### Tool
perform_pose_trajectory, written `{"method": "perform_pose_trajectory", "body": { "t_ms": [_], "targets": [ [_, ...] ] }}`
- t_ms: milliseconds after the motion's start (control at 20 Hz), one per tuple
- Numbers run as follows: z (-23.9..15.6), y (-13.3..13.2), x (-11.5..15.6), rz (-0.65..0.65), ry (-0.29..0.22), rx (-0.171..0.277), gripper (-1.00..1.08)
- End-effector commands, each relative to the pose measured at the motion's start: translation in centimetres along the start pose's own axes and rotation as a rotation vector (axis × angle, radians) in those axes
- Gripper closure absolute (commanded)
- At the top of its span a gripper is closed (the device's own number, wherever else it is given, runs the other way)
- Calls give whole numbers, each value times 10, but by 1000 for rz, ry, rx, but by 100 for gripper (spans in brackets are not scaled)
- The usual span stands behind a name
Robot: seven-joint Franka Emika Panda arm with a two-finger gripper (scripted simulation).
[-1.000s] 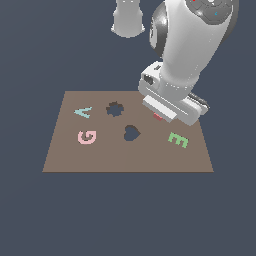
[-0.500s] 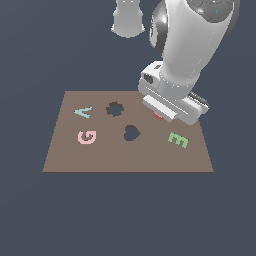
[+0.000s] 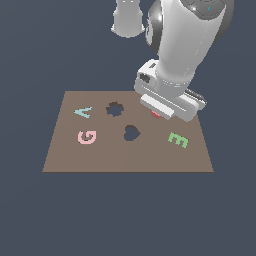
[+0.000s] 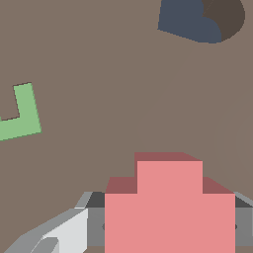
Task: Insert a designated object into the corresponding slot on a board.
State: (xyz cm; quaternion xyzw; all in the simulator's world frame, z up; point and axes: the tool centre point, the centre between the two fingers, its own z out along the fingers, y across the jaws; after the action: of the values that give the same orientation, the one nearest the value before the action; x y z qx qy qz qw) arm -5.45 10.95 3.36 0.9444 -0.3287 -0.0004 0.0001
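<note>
My gripper (image 4: 169, 225) is down low over the board (image 3: 150, 157), fingers (image 4: 59, 234) clamped on either side of the red cross block (image 4: 169, 207). The block sits between the pads, filling the gap in the wrist view. I can't tell whether it is lifted or resting on the board.

In the exterior view only a sliver of the block (image 3: 156, 114) shows under my hand; the rest is covered by my wrist housing.

Around me:
- Heart-shaped hole (image 3: 131, 133), near my gripper, toward the exterior view's left and the near edge of the board. The wrist view catches part of it (image 4: 197, 22), cut off by the frame.
- The slot (image 3: 115, 109), jagged cross-like outline, beyond the heart hole on the exterior view's left, roughly level with my gripper. Clear board between it and me, nothing lying on that stretch.
- Green E (image 3: 178, 139), near my gripper on the near side, slightly to the exterior view's right. Wrist view shows only one corner of it (image 4: 22, 116).
- Pink G (image 3: 86, 136) and a pale teal A-like piece (image 3: 83, 112), well apart from me, at the exterior view's left end of the board.

Hard to make out: my arm blocks the board's far corner behind my hand. The second finger is mostly cut off by the wrist view's frame, just a grey edge showing. The slot isn't in the wrist view.
</note>
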Motion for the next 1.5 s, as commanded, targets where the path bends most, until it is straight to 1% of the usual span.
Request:
{"method": "perform_pose_trajectory", "body": {
  "t_ms": [0, 300, 650, 1100, 1450],
  "targets": [
    [0, 6, 1, -34, 0, 0, 108],
    [-1, 25, 3, -150, 1, 0, 108],
    [-3, 54, 12, -334, 1, 0, 108],
    [-5, 93, 36, -610, 1, 0, 108],
    [-6, 113, 58, -781, 1, 0, 108]
  ]
}}
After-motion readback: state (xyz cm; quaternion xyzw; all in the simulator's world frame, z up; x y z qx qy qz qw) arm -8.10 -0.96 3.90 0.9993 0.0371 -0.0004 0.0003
